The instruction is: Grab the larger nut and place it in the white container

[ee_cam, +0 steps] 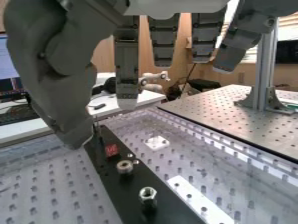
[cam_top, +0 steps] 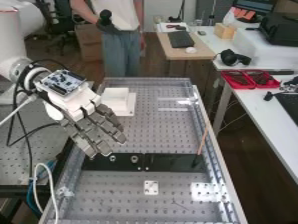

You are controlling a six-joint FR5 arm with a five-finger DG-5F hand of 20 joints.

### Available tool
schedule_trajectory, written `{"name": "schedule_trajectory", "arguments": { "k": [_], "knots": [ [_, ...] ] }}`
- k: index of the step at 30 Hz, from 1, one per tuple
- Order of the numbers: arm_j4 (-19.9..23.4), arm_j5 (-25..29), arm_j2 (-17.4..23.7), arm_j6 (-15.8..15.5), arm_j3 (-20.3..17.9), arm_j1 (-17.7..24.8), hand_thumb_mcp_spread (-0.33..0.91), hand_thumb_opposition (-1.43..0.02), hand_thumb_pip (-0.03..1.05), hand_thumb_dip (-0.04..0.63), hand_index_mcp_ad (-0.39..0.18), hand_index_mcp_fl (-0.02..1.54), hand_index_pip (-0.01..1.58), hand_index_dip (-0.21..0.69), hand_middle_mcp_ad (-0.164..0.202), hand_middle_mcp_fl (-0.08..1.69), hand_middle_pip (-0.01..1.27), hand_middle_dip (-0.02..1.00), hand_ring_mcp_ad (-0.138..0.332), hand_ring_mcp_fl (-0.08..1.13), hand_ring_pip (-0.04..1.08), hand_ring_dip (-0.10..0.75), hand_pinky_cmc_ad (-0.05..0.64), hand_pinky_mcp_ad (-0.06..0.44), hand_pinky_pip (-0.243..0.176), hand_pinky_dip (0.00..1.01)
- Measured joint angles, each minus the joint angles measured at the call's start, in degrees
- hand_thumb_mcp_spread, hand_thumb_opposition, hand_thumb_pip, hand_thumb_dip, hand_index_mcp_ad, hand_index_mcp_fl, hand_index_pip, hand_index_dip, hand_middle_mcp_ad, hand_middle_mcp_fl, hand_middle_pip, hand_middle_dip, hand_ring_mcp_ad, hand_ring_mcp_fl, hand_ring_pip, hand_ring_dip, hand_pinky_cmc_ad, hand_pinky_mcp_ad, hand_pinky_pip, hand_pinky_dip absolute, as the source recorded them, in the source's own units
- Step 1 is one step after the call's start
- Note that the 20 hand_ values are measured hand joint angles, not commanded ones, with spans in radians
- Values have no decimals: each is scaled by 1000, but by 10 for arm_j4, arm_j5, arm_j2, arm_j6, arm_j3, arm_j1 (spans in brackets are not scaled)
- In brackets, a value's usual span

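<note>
Perforated surface (cam_top: 123, 195): metal, its rows of holes probably meant for fixing parts
Black plate (cam_top: 173, 163): laid across the surface, likely to keep both nuts in a known spot
Larger nut (ee_cam: 125, 167): seemingly the wider one, raised on the plate beside the smaller nut (ee_cam: 148, 192), perhaps so it can be gripped by its sides
Hand (cam_top: 83, 111): above the plate, palm side down, suiting a grasp from above
Fingers (ee_cam: 126, 67): side by side and somewhat bent, empty, leaving room for the nut
White container (cam_top: 116, 99): beyond the plate, close enough for a short carry
Next: lower and pinch, sparing the smaller nut
</note>
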Motion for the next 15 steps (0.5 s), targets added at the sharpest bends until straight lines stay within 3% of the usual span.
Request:
{"name": "schedule_trajectory", "arguments": {
  "k": [6, 12, 15],
  "knots": [
    [59, 9, -25, 8, -20, 0, 297, -834, 648, 204, -87, 3, 1361, 155, 89, 7, 122, 161, 190, 9, 77, 38, 312, 232, -105, 387],
    [152, 13, -45, -34, -48, 0, 316, -848, 648, 204, -103, 5, 1456, 187, 87, 10, 126, 173, 176, 3, 70, 44, 314, 232, -105, 387],
    [166, 1, -60, -41, -53, -9, 309, -867, 648, 204, -103, 9, 1494, 202, 91, 12, 126, 173, 180, 3, 70, 44, 314, 232, -105, 387]
  ]
}}
